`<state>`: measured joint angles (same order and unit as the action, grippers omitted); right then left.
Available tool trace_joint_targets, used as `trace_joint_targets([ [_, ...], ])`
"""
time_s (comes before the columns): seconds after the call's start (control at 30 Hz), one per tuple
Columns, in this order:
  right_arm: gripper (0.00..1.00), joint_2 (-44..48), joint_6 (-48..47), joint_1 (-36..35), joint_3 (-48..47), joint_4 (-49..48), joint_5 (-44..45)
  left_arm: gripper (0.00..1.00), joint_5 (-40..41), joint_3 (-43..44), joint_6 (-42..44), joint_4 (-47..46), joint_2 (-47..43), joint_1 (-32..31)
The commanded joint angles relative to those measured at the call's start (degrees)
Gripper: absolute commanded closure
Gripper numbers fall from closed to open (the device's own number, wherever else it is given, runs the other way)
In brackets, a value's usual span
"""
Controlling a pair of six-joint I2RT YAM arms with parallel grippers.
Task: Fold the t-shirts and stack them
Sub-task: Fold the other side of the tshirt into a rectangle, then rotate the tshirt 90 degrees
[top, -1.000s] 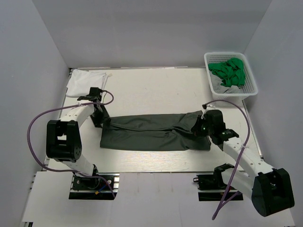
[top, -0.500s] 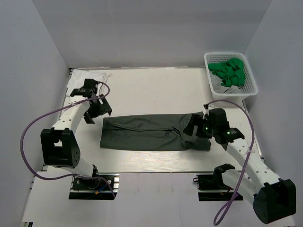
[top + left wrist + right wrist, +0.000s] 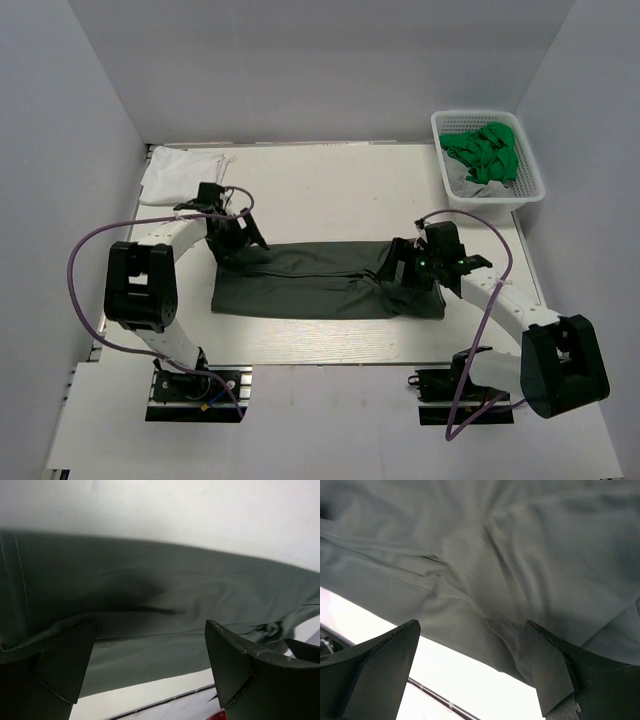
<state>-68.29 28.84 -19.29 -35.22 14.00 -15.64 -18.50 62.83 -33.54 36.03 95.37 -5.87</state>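
The dark olive-grey t-shirt (image 3: 310,280) lies folded into a long strip across the middle of the table. My left gripper (image 3: 243,237) hovers over its far left corner. In the left wrist view the gripper (image 3: 150,665) stands open, with the cloth (image 3: 160,590) below and nothing between the fingers. My right gripper (image 3: 397,268) is over the strip's bunched right end. It too is open (image 3: 475,665) just above the wrinkled cloth (image 3: 520,555). The white t-shirt (image 3: 185,170) lies at the table's far left corner.
A white basket (image 3: 530,185) holding green cloth and a bit of grey stands at the back right. The white table (image 3: 330,190) is walled on three sides. The table's front edge runs close below the dark shirt.
Both grippers have opened and let go of the dark shirt. The left one swung out to the left, then came back over the far left corner. The right one shifted left over the right end.
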Motion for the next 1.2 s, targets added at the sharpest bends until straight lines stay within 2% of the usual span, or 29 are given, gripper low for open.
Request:
trace_joint_targets([
  [0.0,0.10,-0.4,1.7,0.1,1.2,1.6,1.7,0.00,0.3,-3.6,-0.6,0.3,-0.1,-0.5],
  [0.2,0.10,-0.1,2.2,0.3,2.9,4.9,6.8,0.00,4.2,-10.9,-0.1,3.2,-4.0,-0.5],
  [0.33,0.10,-1.5,2.7,0.1,3.7,5.1,9.6,0.00,5.7,-12.7,-0.6,3.2,-4.5,-0.5],
  [0.5,0.10,-7.4,3.0,0.2,1.8,5.4,11.9,0.00,4.3,-13.3,-1.2,2.6,-2.8,-0.5],
  [0.6,0.10,-12.3,2.0,0.5,-0.8,3.4,14.1,0.00,4.8,-14.7,-3.1,4.3,-4.8,-0.5],
  [0.73,0.10,-22.7,-1.8,0.9,-9.7,1.9,14.8,0.00,5.0,-17.7,-9.2,5.6,-10.9,-3.1],
  [0.8,0.10,-31.9,-4.8,1.2,-14.2,-1.1,13.3,0.00,3.0,-21.3,-13.3,5.6,-14.8,-3.9],
  [0.87,0.10,-36.6,-6.8,1.6,-19.7,-1.9,12.2,0.00,1.5,-22.0,-15.4,5.1,-16.6,-4.8],
  [0.9,0.10,-38.8,-9.0,1.3,-28.4,-0.8,11.4,0.00,0.2,-22.0,-16.3,4.6,-17.1,-5.5],
  [0.93,0.10,-44.8,-10.2,1.2,-31.5,-0.6,11.2,0.00,-0.3,-22.0,-17.0,4.6,-17.2,-6.3],
  [0.97,0.10,-46.6,-12.1,1.1,-34.6,0.3,11.8,0.00,-0.8,-22.0,-17.0,4.1,-16.5,-6.3],
  [1.0,0.10,-48.2,-13.3,1.1,-43.9,1.3,10.8,0.00,-2.5,-22.0,-17.0,3.4,-15.6,-7.2],
  [1.07,0.10,-54.9,-18.2,1.4,-49.4,1.4,4.3,0.00,-3.9,-20.7,-17.0,1.9,-11.5,-8.6],
  [1.17,0.10,-63.1,-22.5,0.8,-66.2,6.0,-1.7,0.00,-5.2,-16.8,-17.5,0.5,-6.6,-11.8],
])
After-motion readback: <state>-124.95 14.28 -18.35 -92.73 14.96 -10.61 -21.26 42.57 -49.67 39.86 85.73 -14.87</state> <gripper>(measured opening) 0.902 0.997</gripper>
